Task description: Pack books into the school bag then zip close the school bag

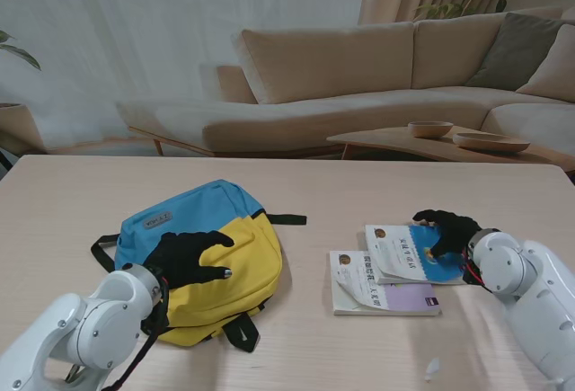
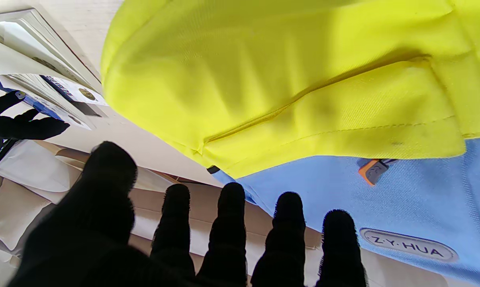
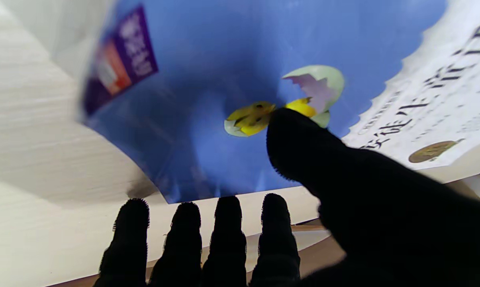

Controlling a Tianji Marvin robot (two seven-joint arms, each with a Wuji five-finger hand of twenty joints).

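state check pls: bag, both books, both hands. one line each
school bag: flat on the table, front up, not yet packed; whether its main zip is open can't be told.
blue book: outside the bag, closed, overlapping the purple book's far edge.
purple book: outside the bag, flat, cover corner curled up.
left robot hand: open, fingers spread over the bag.
right robot hand: open, over the blue book; contact unclear.

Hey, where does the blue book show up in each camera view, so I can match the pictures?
Stand view: the blue book lies right of the school bag, overlapping a second book, with the right robot hand over it.
Left wrist view: it is a blue sliver at the edge, beyond the bag.
Right wrist view: its cover fills the upper middle and right of the frame.
Shared landmark: the right robot hand's black fingers.
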